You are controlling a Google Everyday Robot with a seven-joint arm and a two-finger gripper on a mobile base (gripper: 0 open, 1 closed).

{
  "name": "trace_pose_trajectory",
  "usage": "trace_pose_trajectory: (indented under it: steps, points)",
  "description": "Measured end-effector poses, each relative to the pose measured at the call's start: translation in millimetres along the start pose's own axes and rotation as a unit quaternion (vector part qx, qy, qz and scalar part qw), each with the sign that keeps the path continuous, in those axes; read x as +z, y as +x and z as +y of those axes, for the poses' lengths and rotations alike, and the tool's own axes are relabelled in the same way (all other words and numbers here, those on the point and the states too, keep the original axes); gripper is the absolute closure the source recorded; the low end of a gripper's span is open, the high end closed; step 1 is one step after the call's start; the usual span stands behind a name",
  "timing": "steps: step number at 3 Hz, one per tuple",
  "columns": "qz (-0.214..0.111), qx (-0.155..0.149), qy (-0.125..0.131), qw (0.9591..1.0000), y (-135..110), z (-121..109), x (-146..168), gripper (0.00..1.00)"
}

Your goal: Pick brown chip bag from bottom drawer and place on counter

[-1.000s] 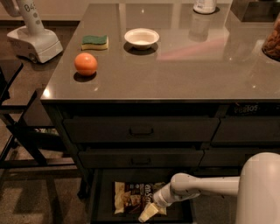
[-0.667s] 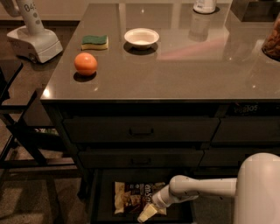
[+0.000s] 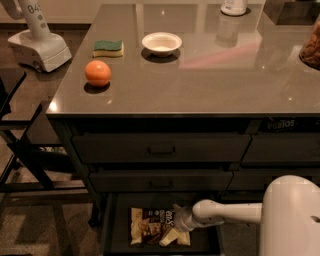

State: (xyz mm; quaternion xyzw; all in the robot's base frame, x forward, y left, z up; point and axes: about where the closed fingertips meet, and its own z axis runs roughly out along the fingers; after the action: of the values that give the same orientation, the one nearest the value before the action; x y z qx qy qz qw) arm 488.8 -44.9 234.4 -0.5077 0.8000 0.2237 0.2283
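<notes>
The brown chip bag lies flat inside the open bottom drawer, dark in the middle with cream ends. My gripper reaches in from the right on a white arm and sits over the bag's right end, touching or just above it. The glossy grey-brown counter spans the top of the cabinet above the drawers.
On the counter stand an orange, a green-and-yellow sponge, a white bowl and a white container at the back. Two shut handled drawers sit above the open one. A white device and a dark frame stand at the left.
The gripper has moved a little lower and sideways, still near the right end of the bag in the drawer.
</notes>
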Motion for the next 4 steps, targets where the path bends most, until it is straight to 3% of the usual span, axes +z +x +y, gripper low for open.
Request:
trace_pose_trajectory:
  steps: [4]
  points:
    - [0.007, -0.037, -0.009, 0.9992, 18, -37, 63, 0.0]
